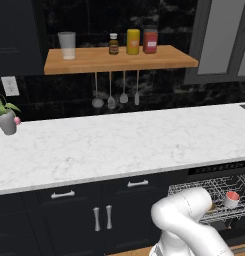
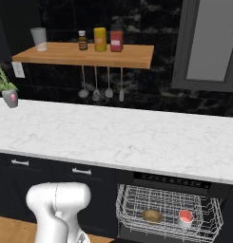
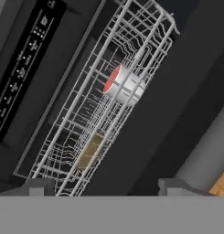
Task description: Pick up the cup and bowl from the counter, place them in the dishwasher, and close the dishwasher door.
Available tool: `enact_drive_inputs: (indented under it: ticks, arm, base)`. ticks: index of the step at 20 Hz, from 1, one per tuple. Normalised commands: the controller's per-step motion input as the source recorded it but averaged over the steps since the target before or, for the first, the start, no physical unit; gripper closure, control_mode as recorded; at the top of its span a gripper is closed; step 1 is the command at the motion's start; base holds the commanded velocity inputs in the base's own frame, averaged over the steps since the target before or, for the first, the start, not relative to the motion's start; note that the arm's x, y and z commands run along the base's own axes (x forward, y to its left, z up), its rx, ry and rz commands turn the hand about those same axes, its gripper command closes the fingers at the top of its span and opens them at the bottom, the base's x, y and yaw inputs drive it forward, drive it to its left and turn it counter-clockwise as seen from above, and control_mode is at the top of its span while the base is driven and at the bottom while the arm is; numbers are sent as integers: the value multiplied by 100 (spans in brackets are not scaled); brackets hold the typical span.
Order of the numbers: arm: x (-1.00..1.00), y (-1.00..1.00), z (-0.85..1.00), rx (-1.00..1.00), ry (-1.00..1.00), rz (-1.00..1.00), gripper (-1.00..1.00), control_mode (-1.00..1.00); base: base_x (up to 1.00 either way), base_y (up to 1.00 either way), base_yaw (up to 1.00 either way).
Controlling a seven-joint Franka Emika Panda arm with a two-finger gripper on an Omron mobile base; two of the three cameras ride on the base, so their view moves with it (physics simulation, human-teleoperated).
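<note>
Dark cabinets run under the white counter (image 2: 118, 137), where the dishwasher (image 2: 168, 209) stands open, its wire rack (image 2: 132, 206) pulled out. In the rack sit the cup (image 2: 185, 218), right, and the bowl (image 2: 152, 217), left, slightly apart. The gripper (image 3: 102, 186) hangs near the rack, fingers spread wide, holding nothing.

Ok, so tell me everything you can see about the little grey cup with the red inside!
The small squat light-grey cup with a red-pink inside stands upright, mouth up, in the light-grey wire rack pulled out of the black dishwasher. It looks smooth and plain, with no handle visible. It rests on the rack wires, right of a brownish bowl, apart from it. Nothing grips it.
</note>
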Motion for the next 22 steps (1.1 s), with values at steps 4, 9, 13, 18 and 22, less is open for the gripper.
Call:
enact_drive_inputs:
  ticks: [4,9,13,18,22]
  arm:
    - [100,38,-30,42,-37,11,-100,-100]
    - [98,25,-57,32,-29,12,-100,-100]
    - [100,24,-56,27,-29,11,-100,-100]
    - [100,34,-49,21,-26,8,-100,-100]
    - [100,46,-26,21,-28,8,-100,-100]
  base:
    - [0,0,0]
    - [0,0,0]
    - [0,0,0]
    - [0,0,0]
    - [0,0,0]
